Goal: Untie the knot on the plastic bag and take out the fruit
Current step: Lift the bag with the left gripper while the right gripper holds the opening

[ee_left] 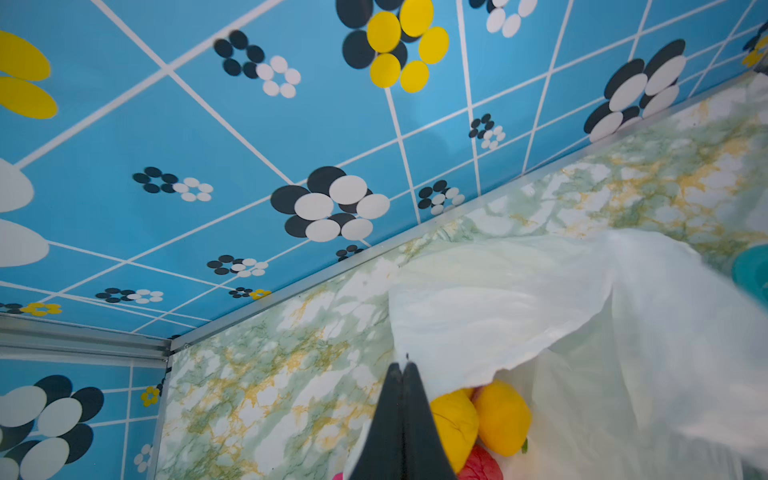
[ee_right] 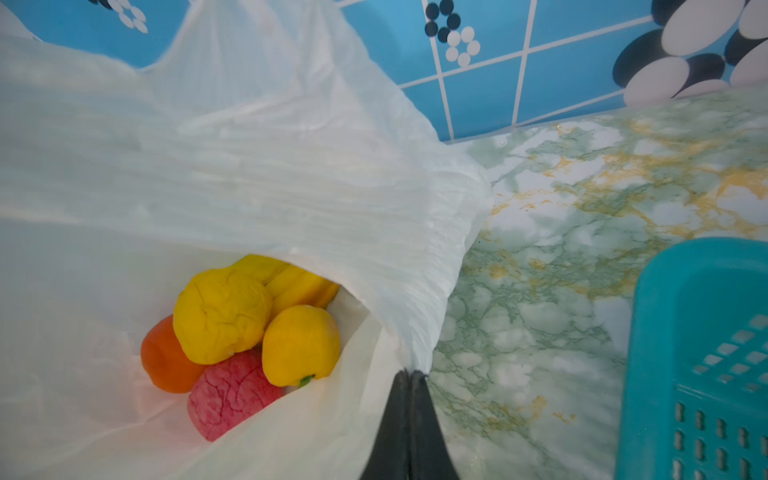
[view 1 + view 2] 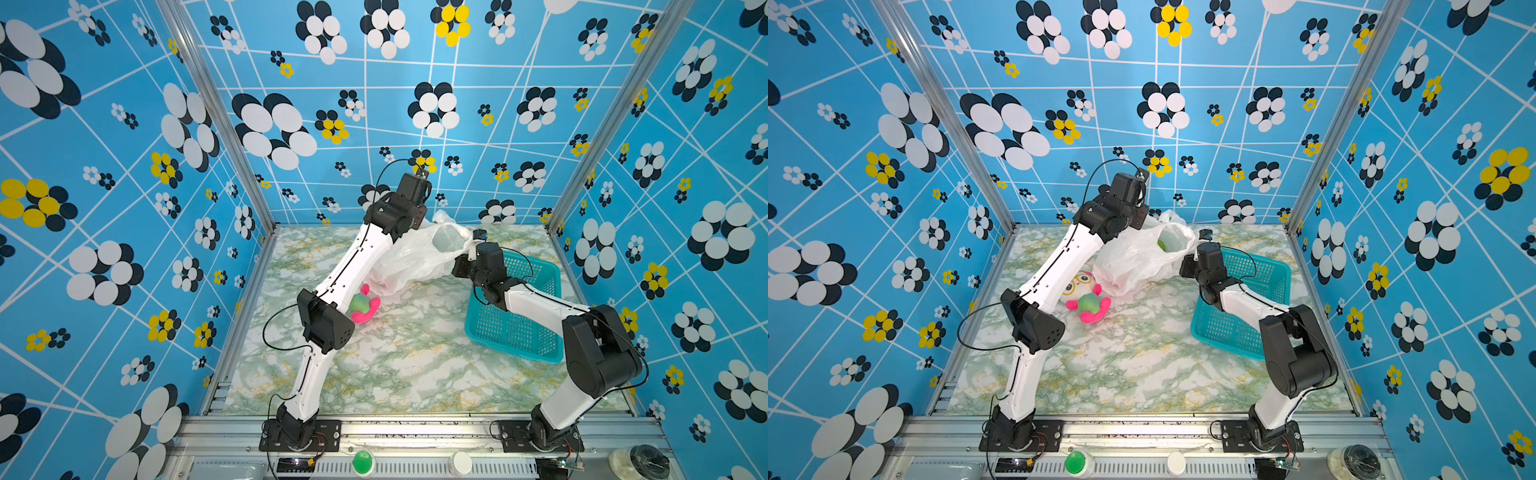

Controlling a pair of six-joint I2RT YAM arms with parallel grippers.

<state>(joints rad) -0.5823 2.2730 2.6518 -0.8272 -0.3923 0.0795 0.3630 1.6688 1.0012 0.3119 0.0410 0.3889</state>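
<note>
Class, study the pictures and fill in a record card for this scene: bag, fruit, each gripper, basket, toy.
bag: white, mouth open, no knot visible, rim lifted on two sides
fruit: inside bag; yellow, orange and pink-red pieces visible
left gripper: shut on bag rim
right gripper: shut on bag rim
basket: teal, on table beside bag; no fruit seen in it
toy: plush, lying on table beside bag
</note>
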